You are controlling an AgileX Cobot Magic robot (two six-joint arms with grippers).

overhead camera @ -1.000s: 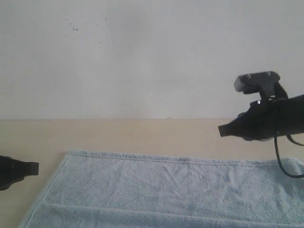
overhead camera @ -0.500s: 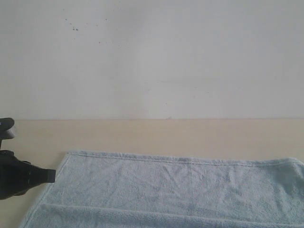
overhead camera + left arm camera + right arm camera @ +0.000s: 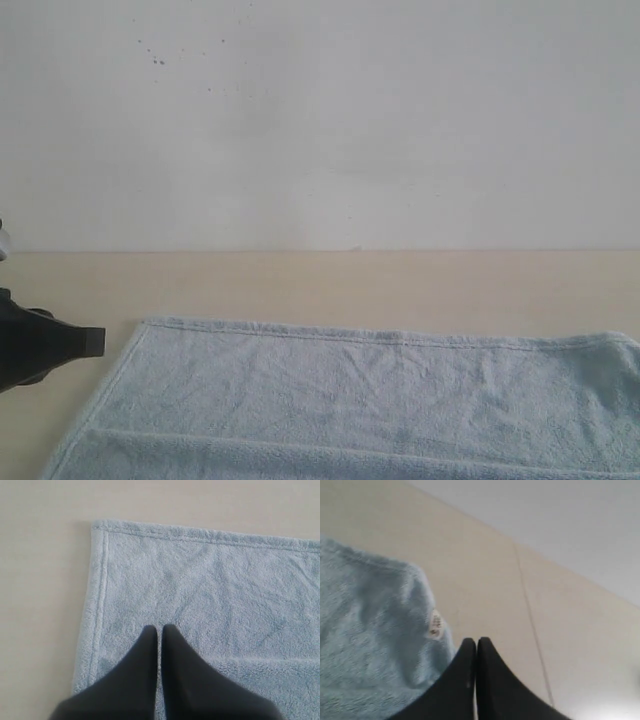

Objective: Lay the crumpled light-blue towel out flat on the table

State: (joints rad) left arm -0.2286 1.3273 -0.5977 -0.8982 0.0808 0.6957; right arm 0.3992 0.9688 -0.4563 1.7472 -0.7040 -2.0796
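Observation:
The light-blue towel (image 3: 360,400) lies spread out and nearly flat on the beige table (image 3: 300,285), with its far hem running straight across. My left gripper (image 3: 102,342) is at the towel's left edge, shut and empty. In the left wrist view, the left gripper (image 3: 159,628) hovers over the towel (image 3: 210,590) close to a hemmed corner. My right gripper (image 3: 476,641) is shut with nothing in it, beside a slightly raised corner of the towel (image 3: 370,630) that bears a small white label (image 3: 436,623). It is out of the exterior view.
A plain white-grey wall (image 3: 320,120) with dark specks rises behind the table. A thin seam line (image 3: 530,615) crosses the bare table (image 3: 485,575) beyond the right gripper.
The right arm has left the exterior view on the right. The left gripper has come in toward the towel's left edge, then eased up and back a little.

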